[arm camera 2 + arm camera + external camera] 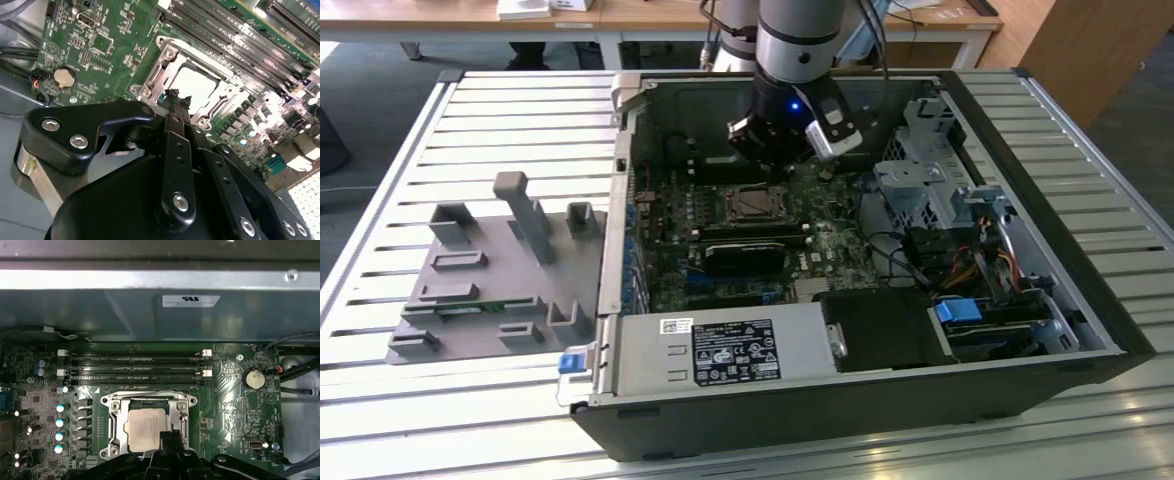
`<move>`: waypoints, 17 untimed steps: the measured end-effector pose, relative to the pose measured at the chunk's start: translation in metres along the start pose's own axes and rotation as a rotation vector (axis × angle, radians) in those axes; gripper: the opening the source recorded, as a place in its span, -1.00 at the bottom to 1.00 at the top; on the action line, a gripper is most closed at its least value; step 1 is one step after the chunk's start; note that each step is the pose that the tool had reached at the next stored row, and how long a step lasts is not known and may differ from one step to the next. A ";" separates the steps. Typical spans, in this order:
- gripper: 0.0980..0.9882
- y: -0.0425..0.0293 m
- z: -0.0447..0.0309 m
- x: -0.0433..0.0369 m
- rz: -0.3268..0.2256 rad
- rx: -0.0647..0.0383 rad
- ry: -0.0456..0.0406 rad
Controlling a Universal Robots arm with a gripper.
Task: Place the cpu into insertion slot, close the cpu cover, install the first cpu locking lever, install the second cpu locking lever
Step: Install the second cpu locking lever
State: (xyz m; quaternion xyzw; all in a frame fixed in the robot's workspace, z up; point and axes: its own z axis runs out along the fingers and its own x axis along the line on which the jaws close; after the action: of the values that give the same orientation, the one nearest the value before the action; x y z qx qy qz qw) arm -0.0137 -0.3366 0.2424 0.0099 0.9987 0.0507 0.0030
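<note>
Here the black gripper (179, 97), fingers together on nothing, tips touch the near edge of the thin silver windowed cpu cover (159, 75); just beyond, mid-frame, the grey-tan square cpu (197, 85) lies seated under it.

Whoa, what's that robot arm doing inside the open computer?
The arm is working on the motherboard of an opened computer case. Its gripper hangs just above the processor socket, fingertips close together at the socket's edge. The cpu already sits in the socket, with the silver cpu cover framing it. Whether the locking levers are fastened is hard to tell.
</note>
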 end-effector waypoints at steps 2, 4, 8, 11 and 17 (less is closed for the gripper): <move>-0.96 -0.0021 0.0012 0.0000 0.000 0.000 0.0000; -0.96 -0.0038 0.0026 -0.0001 0.000 0.000 -0.0001; -0.96 -0.0104 0.0038 -0.0002 0.000 0.000 0.0003; -0.96 -0.0156 0.0041 -0.0003 0.000 0.002 0.0046; -0.96 -0.0187 0.0063 -0.0003 0.001 0.002 0.0052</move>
State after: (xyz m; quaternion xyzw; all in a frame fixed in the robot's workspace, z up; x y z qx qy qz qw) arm -0.0137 -0.3546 0.2342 0.0101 0.9987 0.0497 0.0004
